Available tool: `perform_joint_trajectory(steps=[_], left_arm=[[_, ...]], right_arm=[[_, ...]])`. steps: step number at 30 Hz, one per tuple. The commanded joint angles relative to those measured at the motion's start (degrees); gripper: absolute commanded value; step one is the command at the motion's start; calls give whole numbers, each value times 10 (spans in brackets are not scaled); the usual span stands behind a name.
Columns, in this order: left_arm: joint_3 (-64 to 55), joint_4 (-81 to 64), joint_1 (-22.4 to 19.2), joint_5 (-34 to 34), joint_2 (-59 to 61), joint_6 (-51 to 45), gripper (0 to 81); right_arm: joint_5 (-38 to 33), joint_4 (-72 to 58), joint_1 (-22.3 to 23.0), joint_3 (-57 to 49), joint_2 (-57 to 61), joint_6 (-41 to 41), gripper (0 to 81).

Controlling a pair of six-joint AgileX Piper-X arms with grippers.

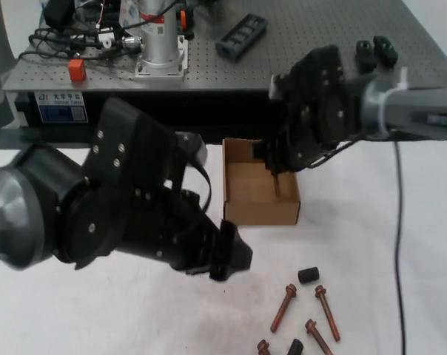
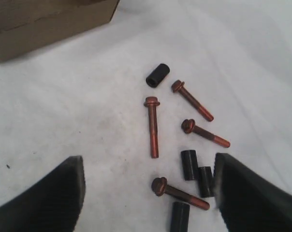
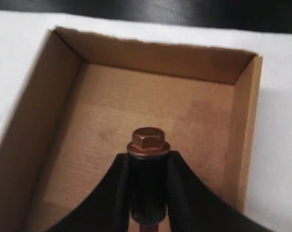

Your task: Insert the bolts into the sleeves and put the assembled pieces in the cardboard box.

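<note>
Right wrist view first: the right claw (image 3: pixel 147 164) is clamped tight on an assembled piece, a black sleeve (image 3: pixel 147 191) with a copper bolt (image 3: pixel 148 141) through it. The hex head sits on top of the sleeve and a bit of thread pokes out the far end. It hangs over the inside of the cardboard box (image 3: pixel 155 58), above the brown floor. Over to the left wrist view: the left claw (image 2: pixel 148 162) hovers with its fingers (image 2: pixel 54 193) spread wide apart and nothing between the pads, above the white surface (image 2: pixel 64 106). The loose parts lie ahead of it. One loose bolt (image 2: pixel 153 126) lies in the middle with three more around it. A lone sleeve (image 2: pixel 157 75) lies toward the box corner, and three further sleeves cluster near one finger. In the high view the box stands on the white surface just beyond that scatter.
</note>
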Motion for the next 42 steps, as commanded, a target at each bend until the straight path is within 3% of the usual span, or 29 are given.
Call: perform_joint_trajectory(steps=[1,6,8,14,22,29,39,42], left_arm=[[-2,9,-9,-20,0,12,533],[-2,18,-11,-25,0,12,533],[-2,22,-11,-31,0,12,533],[-2,34,-11,-34,0,14,533],[-2,34,-11,-36,0,30,533],[-2,34,-11,-36,0,38,533],[-2,34,-11,-36,0,38,533],[-2,34,-13,-36,0,38,533]], right_arm=[[3,19,1,-25,-1,-8,63],[1,15,1,-31,16,-5,328],[-2,15,1,-31,3,-5,371],[-2,60,1,-5,-117,-9,356],[22,196,24,182,-282,-21,356],[43,200,55,292,-267,-5,356],[58,154,55,333,-222,0,356],[58,132,55,337,-207,0,298]])
